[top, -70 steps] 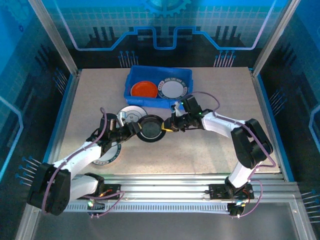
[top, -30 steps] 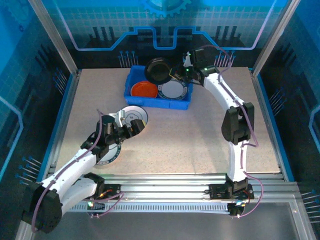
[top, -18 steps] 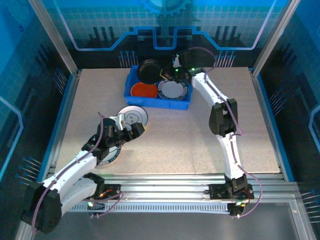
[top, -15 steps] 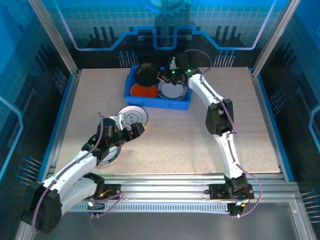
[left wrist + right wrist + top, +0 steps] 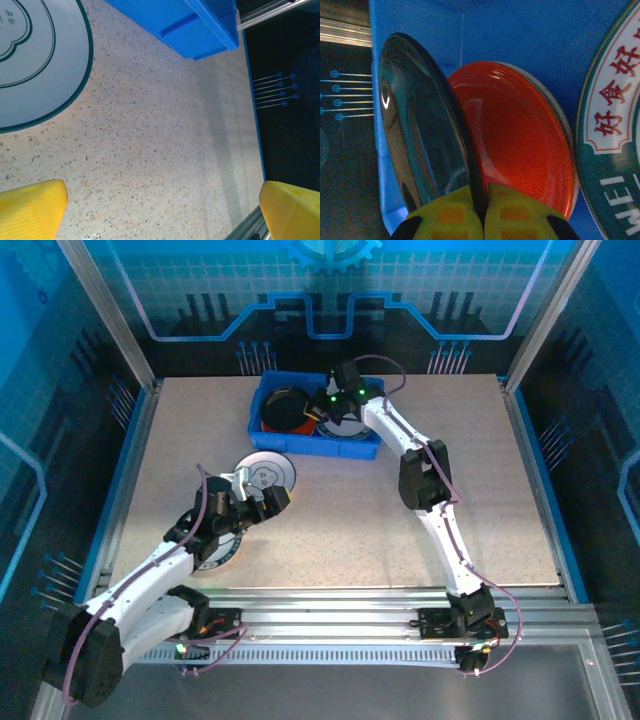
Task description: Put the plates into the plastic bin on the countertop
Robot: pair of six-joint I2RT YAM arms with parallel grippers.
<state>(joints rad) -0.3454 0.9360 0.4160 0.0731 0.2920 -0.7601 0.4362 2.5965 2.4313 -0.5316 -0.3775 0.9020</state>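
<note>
Countertop (image 5: 400,500) carried the plastic bin (image 5: 330,447). In the bin's left end a glossy black plate (image 5: 420,145) stood tilted on edge over an orange-red plate (image 5: 520,145). A green-rimmed white plate (image 5: 615,125) lay in its right half. Right gripper (image 5: 479,205), inside the bin, was pinched tight on the black plate's rim. Left gripper (image 5: 160,210), well in front of the bin, was spread wide and empty beside a grey-white plate (image 5: 268,470).

Tilted black plate (image 5: 420,145) leans over orange-red plate (image 5: 517,150) in blue bin (image 5: 520,30).

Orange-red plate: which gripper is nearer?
Right. The right gripper, shut on the black plate, is beside the orange-red plate in the bin; the left gripper hangs over the countertop, well short.
</note>
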